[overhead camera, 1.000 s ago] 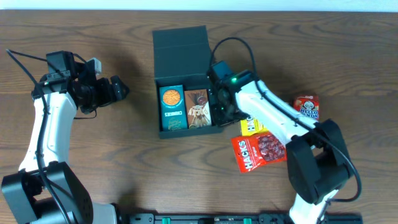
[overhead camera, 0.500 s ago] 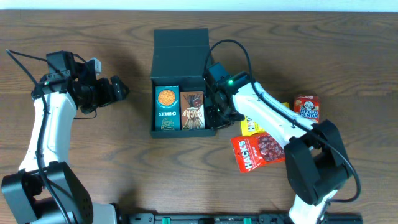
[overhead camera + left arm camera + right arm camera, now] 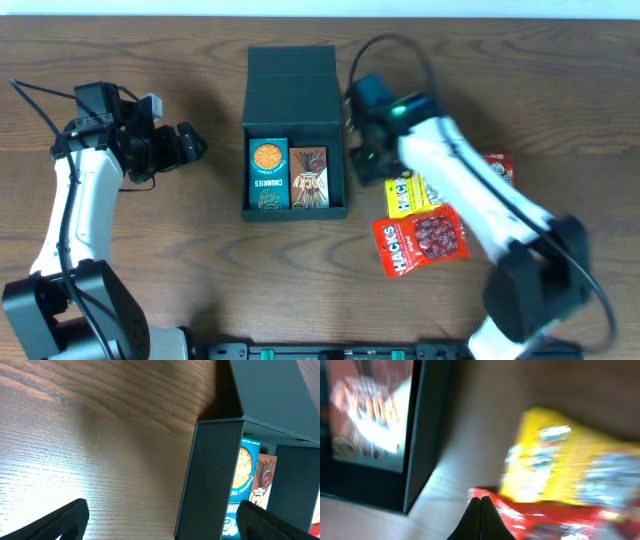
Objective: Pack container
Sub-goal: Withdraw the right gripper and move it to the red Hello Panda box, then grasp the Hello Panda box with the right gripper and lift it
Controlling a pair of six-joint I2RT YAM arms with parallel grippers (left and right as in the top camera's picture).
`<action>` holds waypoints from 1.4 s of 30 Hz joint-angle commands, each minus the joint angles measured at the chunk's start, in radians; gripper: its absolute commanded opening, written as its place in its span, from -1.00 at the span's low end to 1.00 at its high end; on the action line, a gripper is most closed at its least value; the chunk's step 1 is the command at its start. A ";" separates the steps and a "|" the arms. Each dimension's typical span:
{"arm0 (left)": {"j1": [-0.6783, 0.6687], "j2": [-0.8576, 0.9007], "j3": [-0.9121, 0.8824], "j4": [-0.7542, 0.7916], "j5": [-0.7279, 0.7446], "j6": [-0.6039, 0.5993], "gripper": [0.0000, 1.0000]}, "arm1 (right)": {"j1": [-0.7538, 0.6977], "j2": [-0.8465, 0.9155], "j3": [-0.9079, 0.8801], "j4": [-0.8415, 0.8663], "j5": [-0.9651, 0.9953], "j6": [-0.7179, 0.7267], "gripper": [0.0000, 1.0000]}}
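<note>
At table centre: container [image 3: 292, 82], lid open, squared up since earlier; teal Chunkies box [image 3: 268, 173] and brown snack box [image 3: 312, 177] inside. Right gripper [image 3: 480, 510], fingers pressed together, withdrawn from its right wall, over bare table left of yellow packet [image 3: 412, 192] beside red Hacks packet [image 3: 420, 240]. Left gripper [image 3: 190, 143] spread wide, unmoved

The red bag [image 3: 420, 243] reads HACKS; the teal packet [image 3: 267, 175] reads CHUNKIES across its width.

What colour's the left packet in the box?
Left packet: teal, orange disc; clearest overhead.
</note>
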 commanded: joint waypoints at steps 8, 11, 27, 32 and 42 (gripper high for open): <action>-0.001 -0.016 0.020 0.001 -0.018 0.014 0.91 | -0.346 -0.212 0.036 -0.056 0.180 -0.068 -0.97; -0.001 -0.016 0.020 0.008 -0.018 0.014 0.91 | -0.443 -0.210 0.004 -0.018 0.154 -0.067 -0.97; -0.001 -0.016 0.020 0.021 -0.018 0.014 0.90 | -0.558 -0.200 -0.384 0.240 0.161 -0.030 0.99; -0.001 -0.016 0.020 0.020 -0.018 0.014 0.91 | -0.558 -0.197 -0.472 0.360 0.161 -0.035 0.98; -0.001 -0.015 0.020 0.020 -0.018 0.014 0.90 | -0.560 -0.138 -0.563 0.483 0.180 -0.046 0.99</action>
